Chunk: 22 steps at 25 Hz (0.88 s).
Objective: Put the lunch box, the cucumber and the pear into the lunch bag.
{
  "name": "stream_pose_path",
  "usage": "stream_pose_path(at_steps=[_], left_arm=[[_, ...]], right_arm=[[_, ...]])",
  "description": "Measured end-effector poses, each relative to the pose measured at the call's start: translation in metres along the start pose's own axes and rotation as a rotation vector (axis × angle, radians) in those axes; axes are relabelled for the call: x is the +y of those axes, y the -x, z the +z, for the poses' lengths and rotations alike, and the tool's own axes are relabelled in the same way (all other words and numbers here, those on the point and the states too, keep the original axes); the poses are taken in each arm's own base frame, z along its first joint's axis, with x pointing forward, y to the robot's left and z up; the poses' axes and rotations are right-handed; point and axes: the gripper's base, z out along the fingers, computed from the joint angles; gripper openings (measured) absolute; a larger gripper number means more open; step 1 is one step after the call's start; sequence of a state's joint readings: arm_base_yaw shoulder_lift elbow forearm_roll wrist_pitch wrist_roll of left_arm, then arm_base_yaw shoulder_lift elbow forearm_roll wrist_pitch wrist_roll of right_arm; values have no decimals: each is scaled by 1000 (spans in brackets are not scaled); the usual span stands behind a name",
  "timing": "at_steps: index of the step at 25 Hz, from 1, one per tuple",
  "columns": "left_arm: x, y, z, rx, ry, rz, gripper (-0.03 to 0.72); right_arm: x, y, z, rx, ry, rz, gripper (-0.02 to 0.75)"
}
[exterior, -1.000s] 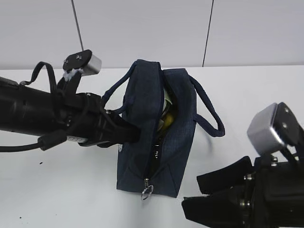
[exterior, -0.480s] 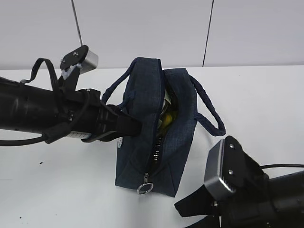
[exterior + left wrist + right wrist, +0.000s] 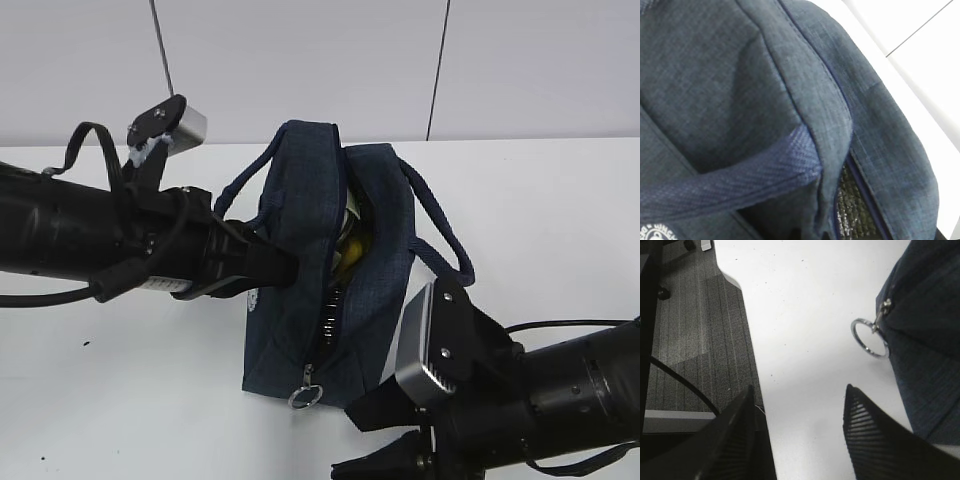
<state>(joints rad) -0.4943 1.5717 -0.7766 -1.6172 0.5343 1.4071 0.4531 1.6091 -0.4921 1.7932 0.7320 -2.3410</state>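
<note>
The navy lunch bag [image 3: 300, 290] stands in the middle of the white table, its top zipper partly open. Through the gap show a pale patch of the lunch box [image 3: 353, 211] and a yellow bit of the pear [image 3: 348, 258]; the cucumber I cannot make out. My left gripper [image 3: 288, 268] presses into the bag's left wall, shut on a fold of its fabric [image 3: 832, 165] beside the silver lining. The right gripper [image 3: 352, 446] hovers open just right of the metal ring pull [image 3: 305, 396]. In the right wrist view the ring pull [image 3: 870, 338] lies beyond the right gripper [image 3: 798, 386].
The bag's right handle loop [image 3: 445, 240] hangs out over the table [image 3: 540, 200]. In the right wrist view the table edge runs close by the left finger, with grey carpet floor [image 3: 690, 340] beyond it. A white wall stands behind the table.
The right arm has swung left and forward to the bag's near end by the ring pull. The left gripper has closed on the bag's wall, and the bag shifted slightly.
</note>
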Motion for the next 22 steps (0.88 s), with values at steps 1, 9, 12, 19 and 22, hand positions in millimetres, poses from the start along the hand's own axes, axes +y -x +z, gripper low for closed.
stream_pose_path(at_steps=[1,9,12,19,22], left_arm=[[0,0,0,0,0,0,-13],[0,0,0,0,0,0,-14],[0,0,0,0,-1,0,-14],[0,0,0,1,-5,0,-15],[0,0,0,1,-5,0,-15]], right_arm=[[-1,1,0,-4,1,-2,437],[-4,-2,8,1,27,17,391],[-5,-4,10,8,32,29,387],[-12,7,11,-17,20,118,386],[-13,8,12,-20,20,251,386]])
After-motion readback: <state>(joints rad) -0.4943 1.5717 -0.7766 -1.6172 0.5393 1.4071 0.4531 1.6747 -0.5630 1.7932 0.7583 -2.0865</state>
